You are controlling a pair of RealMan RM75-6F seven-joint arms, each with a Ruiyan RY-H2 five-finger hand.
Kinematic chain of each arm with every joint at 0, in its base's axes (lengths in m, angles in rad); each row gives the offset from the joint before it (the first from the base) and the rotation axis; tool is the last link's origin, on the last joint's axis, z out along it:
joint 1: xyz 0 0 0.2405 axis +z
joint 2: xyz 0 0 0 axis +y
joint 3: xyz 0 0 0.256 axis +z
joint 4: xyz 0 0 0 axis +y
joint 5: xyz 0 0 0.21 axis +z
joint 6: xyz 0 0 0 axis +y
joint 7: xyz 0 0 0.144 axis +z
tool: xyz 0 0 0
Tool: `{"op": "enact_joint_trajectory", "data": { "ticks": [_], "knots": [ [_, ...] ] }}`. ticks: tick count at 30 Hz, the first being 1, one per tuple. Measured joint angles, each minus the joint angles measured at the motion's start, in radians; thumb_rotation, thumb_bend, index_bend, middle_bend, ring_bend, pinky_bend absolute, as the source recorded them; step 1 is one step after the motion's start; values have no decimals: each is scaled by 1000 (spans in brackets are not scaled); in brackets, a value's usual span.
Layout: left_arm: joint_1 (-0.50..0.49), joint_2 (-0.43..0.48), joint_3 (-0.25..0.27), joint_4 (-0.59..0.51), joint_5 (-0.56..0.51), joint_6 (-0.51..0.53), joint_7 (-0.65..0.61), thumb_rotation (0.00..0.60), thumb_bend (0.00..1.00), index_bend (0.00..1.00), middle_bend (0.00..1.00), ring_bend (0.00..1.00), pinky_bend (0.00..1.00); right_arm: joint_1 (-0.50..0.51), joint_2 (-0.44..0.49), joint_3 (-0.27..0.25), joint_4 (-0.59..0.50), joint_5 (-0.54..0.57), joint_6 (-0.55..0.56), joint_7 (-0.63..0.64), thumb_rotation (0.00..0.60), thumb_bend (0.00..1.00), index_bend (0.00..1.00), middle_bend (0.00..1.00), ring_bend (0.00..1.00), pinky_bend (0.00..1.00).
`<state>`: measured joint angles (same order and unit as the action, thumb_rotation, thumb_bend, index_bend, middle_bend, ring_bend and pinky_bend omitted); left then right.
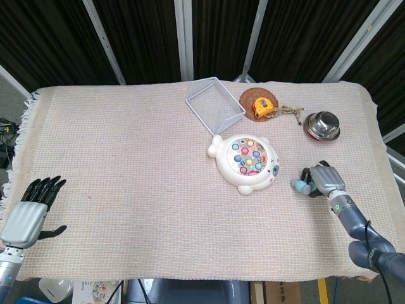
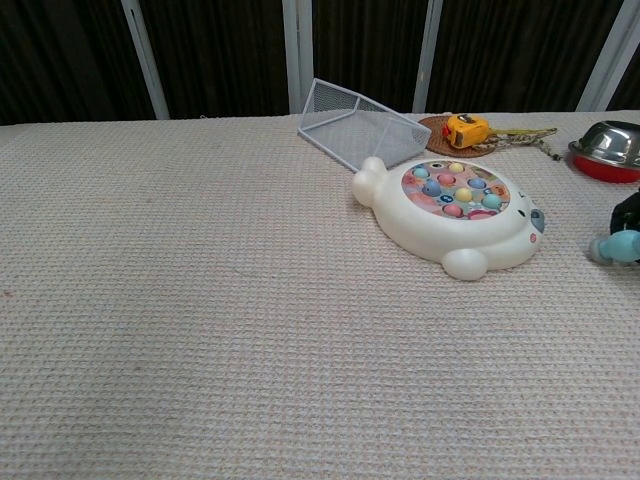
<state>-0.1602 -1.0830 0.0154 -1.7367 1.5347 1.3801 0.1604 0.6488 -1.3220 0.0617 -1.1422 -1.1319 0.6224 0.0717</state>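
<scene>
My right hand (image 1: 324,180) lies on the cloth at the right, just right of the white seal-shaped fishing toy (image 1: 245,162). Its fingers curl around a small teal peg-like piece (image 1: 298,185), which lies tipped on its side and points left toward the toy. The chest view shows that teal piece (image 2: 616,247) at the right border, with only a dark sliver of my right hand (image 2: 630,212) behind it. My left hand (image 1: 28,212) hovers at the table's front left corner, fingers straight and apart, holding nothing.
A tilted wire basket (image 1: 215,105) stands behind the toy. A yellow tape measure (image 1: 262,106) rests on a brown coaster, and a steel bowl (image 1: 322,125) sits at the far right. A beige woven cloth (image 1: 126,158) covers the table.
</scene>
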Motion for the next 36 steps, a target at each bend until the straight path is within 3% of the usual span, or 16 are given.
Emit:
{"op": "enact_joint_trajectory", "data": {
  "ticks": [16, 19, 26, 29, 32, 36],
  "knots": [
    [-3, -5, -1, 11, -10, -10, -10, 600, 79, 0, 0, 0, 0, 59, 27, 14, -25, 126, -76, -126, 600, 396, 407, 458, 240, 65],
    [-3, -6, -1, 15, -13, -13, -13, 600, 79, 0, 0, 0, 0, 65, 26, 11, -27, 147, -80, -145, 600, 396, 361, 441, 219, 45],
    [-3, -10, -1, 23, -11, -13, -20, 600, 79, 0, 0, 0, 0, 76, 30, 0, -40, 186, -83, -190, 600, 390, 147, 313, 101, 6],
    [-4, -11, 0, 26, -9, -13, -23, 600, 79, 0, 0, 0, 0, 80, 36, -6, -53, 203, -82, -205, 600, 306, 36, 221, 22, 0],
    [-4, -11, -2, 28, -9, -12, -27, 600, 79, 0, 0, 0, 0, 81, 42, -10, -67, 215, -77, -218, 600, 238, 0, 157, 0, 0],
    [-4, -11, -3, 30, -10, -11, -30, 600, 79, 0, 0, 0, 0, 78, 57, -9, -101, 216, -54, -221, 600, 234, 0, 127, 0, 0]
  ]
}}
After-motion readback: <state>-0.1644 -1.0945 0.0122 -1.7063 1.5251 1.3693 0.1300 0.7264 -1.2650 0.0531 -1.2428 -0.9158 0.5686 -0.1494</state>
